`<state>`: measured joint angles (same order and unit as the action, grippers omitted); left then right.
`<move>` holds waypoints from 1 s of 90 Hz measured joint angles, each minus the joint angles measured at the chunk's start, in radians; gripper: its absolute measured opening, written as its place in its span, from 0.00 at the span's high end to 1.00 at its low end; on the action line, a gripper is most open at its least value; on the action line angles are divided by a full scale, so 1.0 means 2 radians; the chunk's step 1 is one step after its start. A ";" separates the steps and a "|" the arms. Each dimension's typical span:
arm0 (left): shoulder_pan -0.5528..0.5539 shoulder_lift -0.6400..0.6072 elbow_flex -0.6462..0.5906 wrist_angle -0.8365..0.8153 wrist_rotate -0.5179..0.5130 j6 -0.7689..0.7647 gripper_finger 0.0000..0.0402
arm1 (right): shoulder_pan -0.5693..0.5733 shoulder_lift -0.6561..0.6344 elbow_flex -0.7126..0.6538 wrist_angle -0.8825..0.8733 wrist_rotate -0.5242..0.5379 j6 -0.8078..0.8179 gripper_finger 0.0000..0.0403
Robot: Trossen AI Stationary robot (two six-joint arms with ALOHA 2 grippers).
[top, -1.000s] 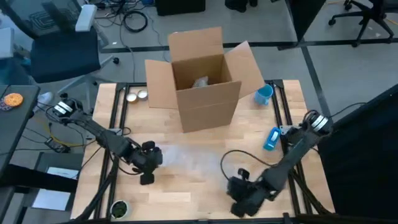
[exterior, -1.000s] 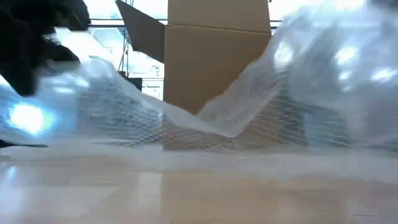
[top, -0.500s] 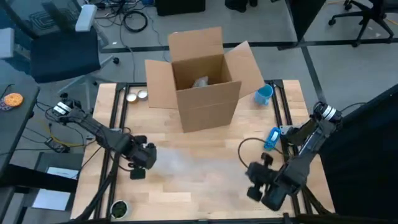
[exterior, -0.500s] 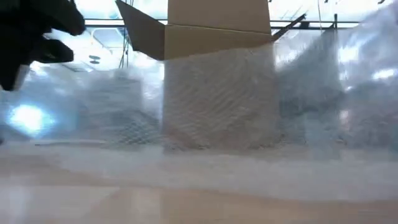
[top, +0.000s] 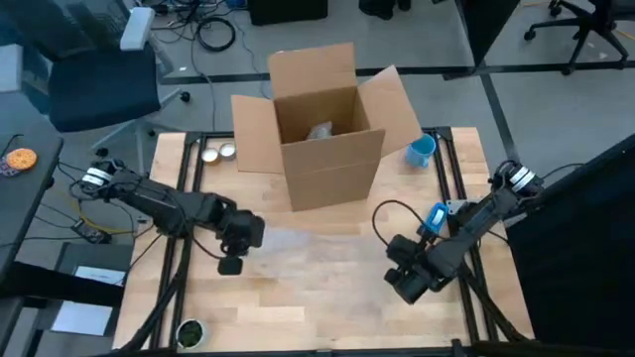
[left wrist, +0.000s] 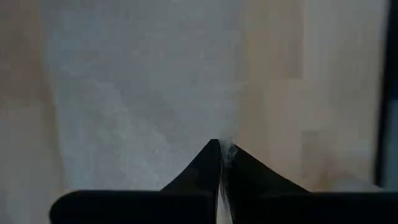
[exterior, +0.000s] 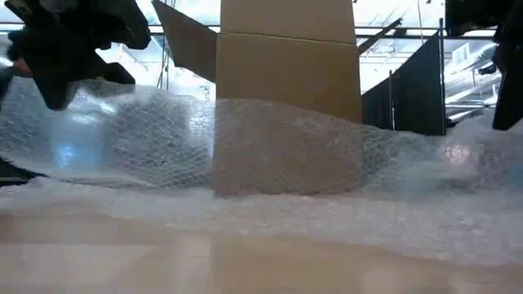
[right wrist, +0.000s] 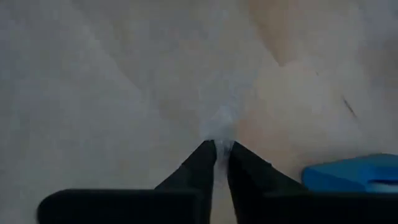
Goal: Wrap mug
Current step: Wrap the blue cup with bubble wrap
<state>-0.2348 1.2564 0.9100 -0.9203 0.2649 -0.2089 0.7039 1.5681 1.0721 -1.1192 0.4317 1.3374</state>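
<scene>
A clear bubble wrap sheet [top: 317, 250] stretches across the middle of the table between my two grippers, and in the low view the bubble wrap [exterior: 286, 151] rises off the wood. My left gripper [top: 238, 241] is shut on its left end. My right gripper [top: 405, 278] is shut on its right end. The blue mug [top: 422, 150] stands on the table at the far right, beside the open cardboard box [top: 322, 129], away from both grippers. My left gripper pinches the wrap's left edge [left wrist: 227, 149] between its two fingers, coming from above and pointing down. That end is lifted off the table, and the sheet runs away from the fingers. My right gripper pinches a bunched bit of the wrap's right edge [right wrist: 219, 124] between its two fingers, from above. That end is raised a little, while the sheet's middle lies low over the table.
The box stands at the far middle with its flaps open and something pale inside. A blue object [top: 434, 220] lies near the right edge, close to my right arm. Two small silver items [top: 218, 152] sit at the far left. Bare wood lies along the near edge.
My right gripper has gone from the near edge toward the right and far edges, keeping its hold. My left gripper has shifted slightly toward the far edge. The wrap, which sagged in the middle, was drawn up and spread out, and its right side now sits lower.
</scene>
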 joint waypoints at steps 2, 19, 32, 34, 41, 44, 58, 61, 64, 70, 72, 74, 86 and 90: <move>0.005 0.000 0.000 0.000 0.008 0.004 1.00 | -0.003 0.000 0.001 0.000 -0.008 -0.006 0.89; 0.056 0.000 0.014 -0.021 0.018 0.042 1.00 | -0.017 0.000 0.022 -0.010 -0.044 -0.024 0.66; 0.091 0.000 0.036 -0.024 0.002 0.081 1.00 | -0.024 0.000 0.051 -0.010 -0.021 -0.028 0.49; 0.097 0.000 0.040 -0.024 -0.009 0.087 1.00 | -0.025 0.000 0.053 -0.006 -0.013 -0.029 0.47; 0.113 0.000 0.050 -0.024 -0.068 0.090 1.00 | -0.032 0.000 0.056 0.005 -0.006 -0.032 0.40; 0.118 0.000 0.054 -0.024 -0.093 0.090 1.00 | -0.035 0.000 0.056 0.003 -0.007 -0.032 0.37; 0.140 0.000 0.066 -0.024 -0.153 0.116 1.00 | -0.042 0.000 0.056 -0.003 0.004 -0.038 0.27; 0.142 0.000 0.067 -0.025 -0.165 0.120 1.00 | -0.044 0.000 0.056 -0.003 0.005 -0.040 0.25; 0.143 0.000 0.067 -0.025 -0.176 0.126 0.99 | -0.044 0.000 0.056 -0.004 0.003 -0.046 0.24; 0.144 0.000 0.067 -0.026 -0.190 0.131 0.97 | -0.047 0.000 0.063 -0.032 -0.020 -0.054 0.21; 0.144 0.000 0.067 -0.026 -0.194 0.132 0.95 | -0.048 0.000 0.067 -0.048 -0.028 -0.053 0.20; 0.144 0.000 0.067 -0.026 -0.199 0.132 0.94 | -0.049 0.000 0.072 -0.066 -0.037 -0.051 0.19; 0.144 0.000 0.067 -0.027 -0.217 0.132 0.81 | -0.049 0.000 0.105 -0.169 -0.056 -0.041 0.18; 0.144 0.000 0.067 -0.027 -0.221 0.131 0.76 | -0.049 0.000 0.117 -0.200 -0.052 -0.041 0.19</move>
<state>0.0528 1.2564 1.0431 -0.9748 -0.1769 0.0536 0.6062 1.5673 1.3052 -1.5202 0.3271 1.2549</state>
